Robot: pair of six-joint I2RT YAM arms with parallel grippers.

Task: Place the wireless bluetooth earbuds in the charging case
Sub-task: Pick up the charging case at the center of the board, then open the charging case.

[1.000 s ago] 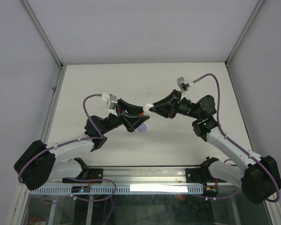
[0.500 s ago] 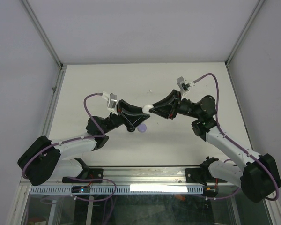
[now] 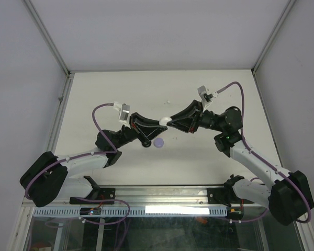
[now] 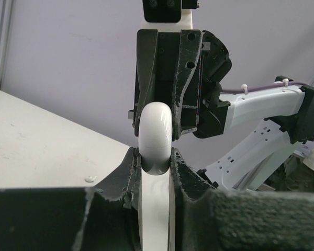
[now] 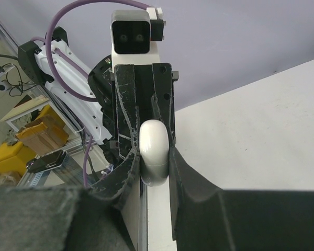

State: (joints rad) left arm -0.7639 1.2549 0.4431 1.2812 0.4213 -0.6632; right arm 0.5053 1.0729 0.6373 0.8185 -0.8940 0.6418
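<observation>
Above the white table's (image 3: 120, 89) middle: one glossy white rounded plastic charging case (image 4: 156, 130), clamped end to end between left gripper (image 4: 156, 156) and right gripper (image 5: 154, 157), both closed on it. One lavender round disc (image 3: 158, 142) lies on the table just beneath.

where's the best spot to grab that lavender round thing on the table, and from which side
Pinch the lavender round piece across its rim, coming straight down from above: it seems to lie flat on the table and is round, so any angle works. The left hand and right hand are both shut on the white case, so one must let go first.
</observation>
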